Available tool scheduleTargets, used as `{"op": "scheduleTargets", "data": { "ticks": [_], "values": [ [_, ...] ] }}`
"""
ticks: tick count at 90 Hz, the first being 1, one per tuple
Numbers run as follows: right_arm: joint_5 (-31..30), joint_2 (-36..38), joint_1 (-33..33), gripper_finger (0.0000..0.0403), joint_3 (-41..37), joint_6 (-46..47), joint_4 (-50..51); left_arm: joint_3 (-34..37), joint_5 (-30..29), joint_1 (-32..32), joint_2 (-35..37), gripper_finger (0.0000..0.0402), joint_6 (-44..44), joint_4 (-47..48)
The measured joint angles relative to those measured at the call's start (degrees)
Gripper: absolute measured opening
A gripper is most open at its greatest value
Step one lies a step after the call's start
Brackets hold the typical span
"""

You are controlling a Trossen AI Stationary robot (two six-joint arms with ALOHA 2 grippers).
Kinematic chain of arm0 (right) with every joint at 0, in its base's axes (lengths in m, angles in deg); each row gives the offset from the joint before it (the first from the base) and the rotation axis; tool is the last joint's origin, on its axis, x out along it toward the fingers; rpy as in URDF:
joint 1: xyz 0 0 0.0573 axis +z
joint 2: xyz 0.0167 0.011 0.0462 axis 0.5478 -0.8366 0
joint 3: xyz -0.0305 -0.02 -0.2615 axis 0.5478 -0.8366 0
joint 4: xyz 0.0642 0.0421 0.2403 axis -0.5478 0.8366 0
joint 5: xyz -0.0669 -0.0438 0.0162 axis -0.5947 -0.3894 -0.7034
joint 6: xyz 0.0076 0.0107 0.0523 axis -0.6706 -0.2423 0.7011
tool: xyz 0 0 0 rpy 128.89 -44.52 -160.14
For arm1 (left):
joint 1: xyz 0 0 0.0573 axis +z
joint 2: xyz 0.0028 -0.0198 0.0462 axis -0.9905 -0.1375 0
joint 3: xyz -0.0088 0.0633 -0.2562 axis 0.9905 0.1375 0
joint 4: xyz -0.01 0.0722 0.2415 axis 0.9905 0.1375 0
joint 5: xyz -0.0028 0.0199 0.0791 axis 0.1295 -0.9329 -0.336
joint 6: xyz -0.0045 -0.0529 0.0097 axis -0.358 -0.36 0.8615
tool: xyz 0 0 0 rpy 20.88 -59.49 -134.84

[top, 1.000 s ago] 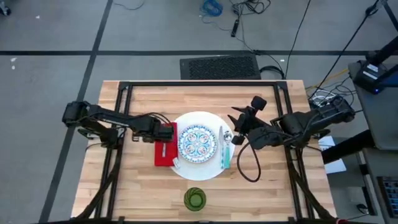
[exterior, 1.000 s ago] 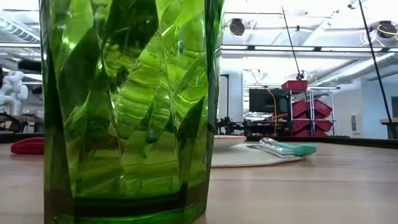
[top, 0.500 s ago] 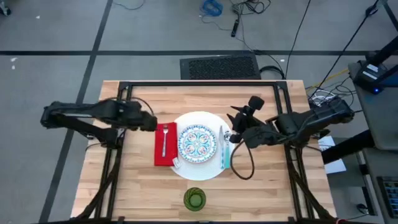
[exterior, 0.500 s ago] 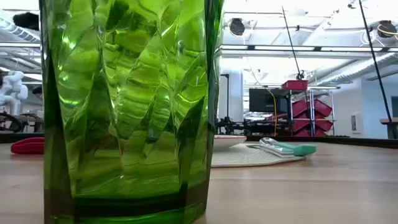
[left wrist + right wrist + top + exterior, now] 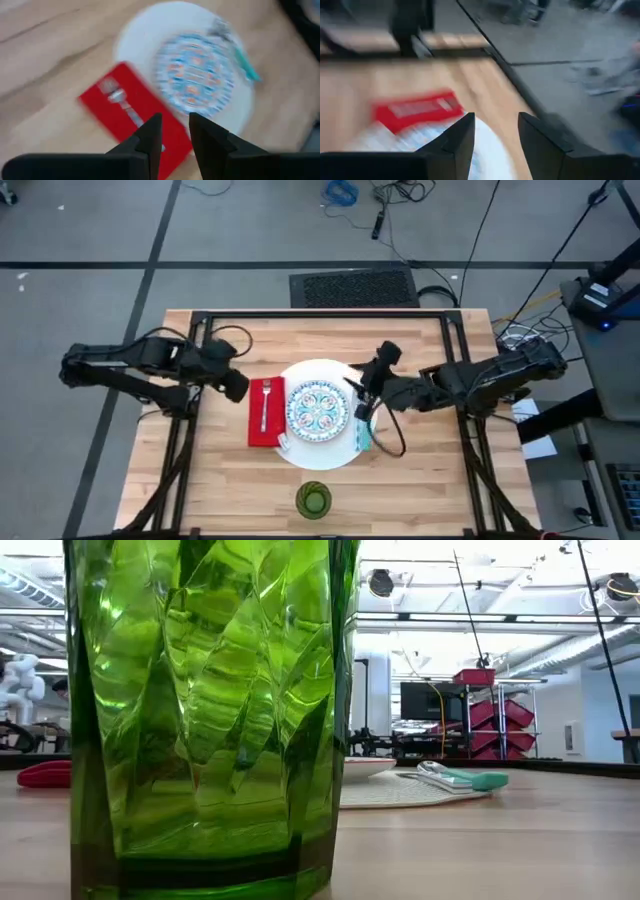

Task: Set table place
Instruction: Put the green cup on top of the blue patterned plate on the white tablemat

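Observation:
A large white plate (image 5: pixel 322 380) lies at the table's (image 5: pixel 430 490) middle with a small blue-red patterned plate (image 5: pixel 317 410) on it. To its left a red napkin (image 5: pixel 256 425) lies flat, with a silver fork (image 5: pixel 265 406) on it. The teal-handled spoon (image 5: pixel 361 432) rests on the white plate's right rim. A green glass cup (image 5: pixel 313 500) stands near the front edge. My left gripper (image 5: pixel 238 388) hangs open just left of the napkin. My right gripper (image 5: pixel 358 398) is open over the plate's right rim, above the spoon's bowl end.
A black metal frame (image 5: pixel 320 315) runs along the table's far side and down both flanks. A black cable loop (image 5: pixel 388 438) hangs from my right arm beside the spoon. In the low view the cup (image 5: pixel 210 710) fills the left half, with the spoon (image 5: pixel 465 778) beyond.
My left gripper has drawn back from over the napkin toward the table's left edge, leaving the fork lying uncovered on the napkin. My right gripper has moved toward the table's left, from beside the plate to over its right rim and the spoon.

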Motion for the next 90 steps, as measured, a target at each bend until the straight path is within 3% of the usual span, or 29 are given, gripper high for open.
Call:
{"op": "scheduleTargets", "data": {
  "ticks": [13,28,61,78,90],
  "values": [
    [12.67,-0.01,-1.04,0.0137,0.0,4.3,-3.76,0.0,1.39,-4.24,0.24,0.0083,4.9,-6.64],
    [22.7,-0.11,-0.5,0.0136,0.0,16.47,1.28,-0.04,1.5,-7.52,0.78,0.0083,4.95,-11.12],
    [24.05,-12.78,6.14,0.0075,4.1,32.31,7.15,2.21,2.42,-14.01,0.7,0.0083,5.4,-2.55],
    [25.76,-20.96,9.56,0.0038,14.55,34.85,11.09,4.99,-0.11,-14.72,0.7,0.0083,4.67,-2.59],
    [28.73,-26.9,11.28,0.0019,24.32,38.28,19.26,6.62,-0.19,-14.72,0.64,0.0083,4.62,-2.72]
  ]
}}
